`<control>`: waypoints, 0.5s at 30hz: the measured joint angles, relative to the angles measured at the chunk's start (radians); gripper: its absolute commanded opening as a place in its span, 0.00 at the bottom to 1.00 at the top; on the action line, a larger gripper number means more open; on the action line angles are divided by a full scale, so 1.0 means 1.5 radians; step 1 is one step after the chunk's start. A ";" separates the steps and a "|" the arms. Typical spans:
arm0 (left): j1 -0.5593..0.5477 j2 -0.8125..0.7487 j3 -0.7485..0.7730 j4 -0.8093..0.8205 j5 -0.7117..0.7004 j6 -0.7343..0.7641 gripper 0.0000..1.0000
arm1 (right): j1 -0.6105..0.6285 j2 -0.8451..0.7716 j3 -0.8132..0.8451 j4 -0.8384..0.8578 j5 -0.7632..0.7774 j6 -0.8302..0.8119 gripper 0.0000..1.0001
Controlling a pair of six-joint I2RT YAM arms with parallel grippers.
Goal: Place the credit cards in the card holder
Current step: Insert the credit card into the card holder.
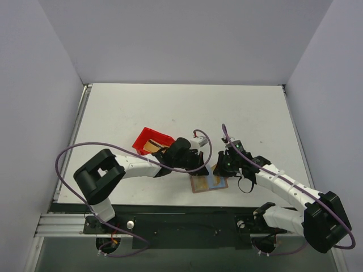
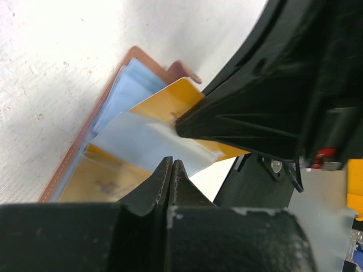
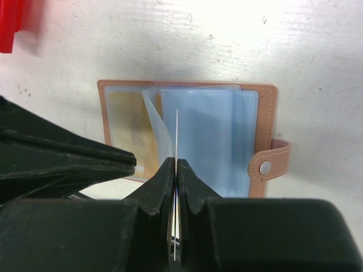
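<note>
**Card on edge at the mouth of the sleeves, holder dead ahead**

In its own wrist view the right claw (image 3: 174, 164) is pressed together on a thin sheet seen edge-on. The left wrist view shows that sheet's face as a gold-yellow credit card (image 2: 164, 102). The card's line runs from the claw towards 12 o'clock, out over the open pages. Just at 9 o'clock of it, the left claw (image 2: 172, 165) is also pressed together. Its tips are at the edge of a clear sleeve (image 2: 142, 141) and appear to pinch it, holding it curled away from the stack.

The card holder (image 3: 267, 124) lies flat and open on the tabletop (image 1: 227, 113), directly beyond the right claw. Its long axis runs 9 to 3 o'clock, across the card's line, so the right arm is the one placed to push in. It is brown with stitched edges, pale blue clear sleeves and a clasp tab at 3 o'clock. Gold shows through the pocket on its 9 o'clock side.

Seen from overhead, the red bin (image 1: 148, 136) sits farther off, at 10 o'clock of the holder.
</note>
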 measured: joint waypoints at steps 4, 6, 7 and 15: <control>0.003 -0.028 0.000 0.000 -0.001 0.000 0.00 | 0.000 0.000 0.000 0.011 -0.018 0.000 0.00; 0.006 -0.035 0.000 -0.002 -0.001 0.000 0.00 | 0.000 0.000 0.000 0.017 -0.028 0.000 0.00; 0.008 -0.039 -0.001 -0.005 -0.002 0.000 0.00 | 0.000 0.000 0.000 0.019 -0.033 0.000 0.00; 0.058 -0.092 -0.042 -0.010 -0.008 -0.007 0.00 | 0.001 0.011 0.000 0.064 -0.116 -0.004 0.00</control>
